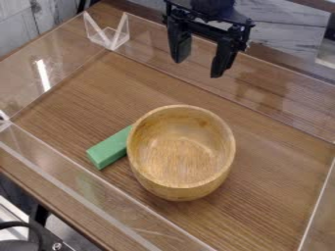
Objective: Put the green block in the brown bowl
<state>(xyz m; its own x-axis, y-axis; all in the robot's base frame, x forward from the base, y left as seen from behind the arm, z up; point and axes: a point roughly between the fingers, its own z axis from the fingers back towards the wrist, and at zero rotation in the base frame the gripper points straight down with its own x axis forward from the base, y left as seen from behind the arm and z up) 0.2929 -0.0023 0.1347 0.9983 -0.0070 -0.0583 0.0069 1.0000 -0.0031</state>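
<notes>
Black gripper [199, 54] hung at the top centre of the frame, fingers pointing down and spread wide, holding nothing and touching nothing. Below it lay a wood-grain tabletop [268, 127] fenced by low clear acrylic walls [78, 167]. The brown bowl [182, 152] sat upright at lower centre, with nothing inside it. The green block [114, 147] lay flat just left of the bowl, its near end against the bowl's wall. A clear folded stand [108, 31] stood at upper left, well apart.

Green block [113, 147] beside brown bowl [182, 152] — tool [199, 54] open.
</notes>
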